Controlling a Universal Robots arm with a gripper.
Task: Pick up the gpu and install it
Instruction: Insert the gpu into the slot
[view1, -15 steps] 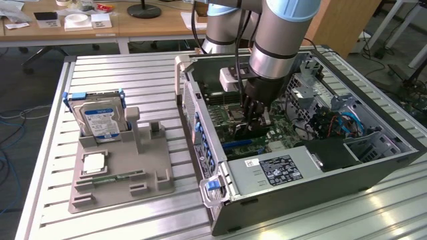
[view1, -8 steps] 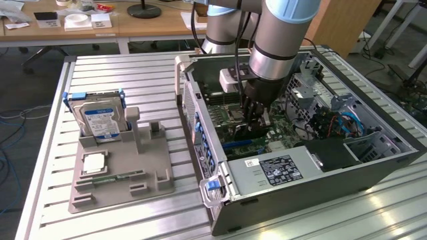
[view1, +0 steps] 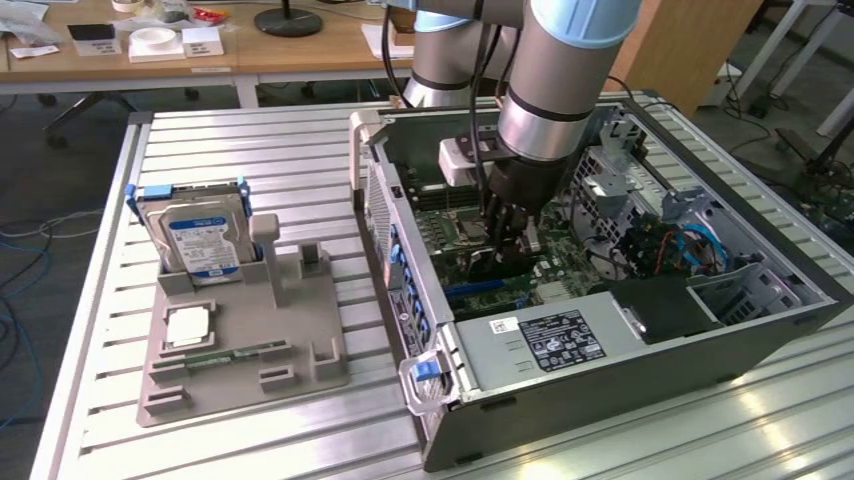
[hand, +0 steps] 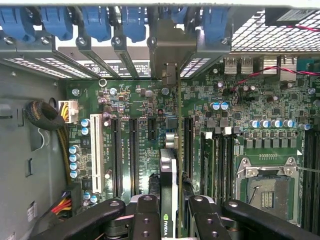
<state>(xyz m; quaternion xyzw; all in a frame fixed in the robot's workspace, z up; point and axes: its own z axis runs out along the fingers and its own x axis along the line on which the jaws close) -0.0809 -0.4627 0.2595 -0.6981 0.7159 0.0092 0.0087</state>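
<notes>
One grey plastic parts stand sits at the exterior view's left on the slatted aluminium table, holding an upright silver hard drive with a blue-and-white label and, lying flat lower down, a slim green memory stick. Further right lies the open dark-grey computer case, with the green motherboard exposed inside. The black two-fingered gripper reaches down into the case over the board, its fingers pinching the gpu, a thin dark circuit card seen edge-on in the wrist view, with its cooler face carrying a green logo and its silver end bracket pointing toward the blue-latched rear slots. The card stands upright over the row of long black expansion slots; whether its edge has entered one cannot be told. To my eye the risk is misalignment: if the card sits slightly beside the slot or tilted, pressing down could jam its edge on the board, bend the bracket against the rear frame, or make the card slip in the fingers.
</notes>
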